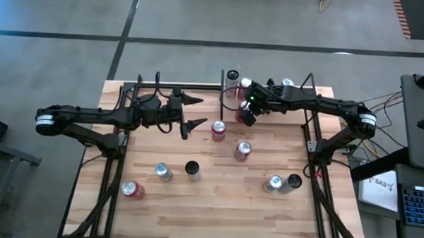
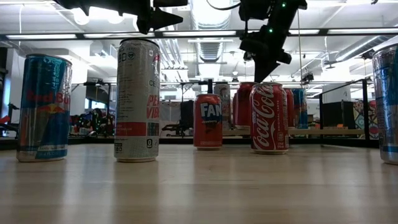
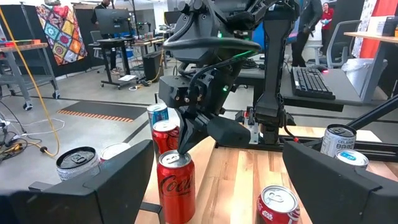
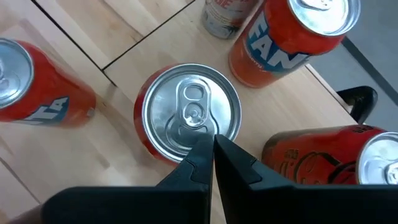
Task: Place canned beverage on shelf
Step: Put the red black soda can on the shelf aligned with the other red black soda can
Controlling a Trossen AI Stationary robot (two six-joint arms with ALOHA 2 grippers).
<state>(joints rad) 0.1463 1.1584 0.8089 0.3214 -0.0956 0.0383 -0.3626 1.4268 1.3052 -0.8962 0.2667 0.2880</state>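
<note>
Right hand (image 4: 211, 146), fingers pressed together, tips just over red can (image 4: 188, 112) near shelf (image 1: 230, 91); left hand (image 1: 191, 112) spread apart.

Right gripper (image 4: 213, 144) shut; left gripper (image 1: 192, 112) open.

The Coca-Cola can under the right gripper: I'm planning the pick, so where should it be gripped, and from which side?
Grip the Coca-Cola can across its round body just below the rim, coming straight down. It stands upright, and other cans crowd its sides. The right gripper, shut above its lid, must open first.
</note>
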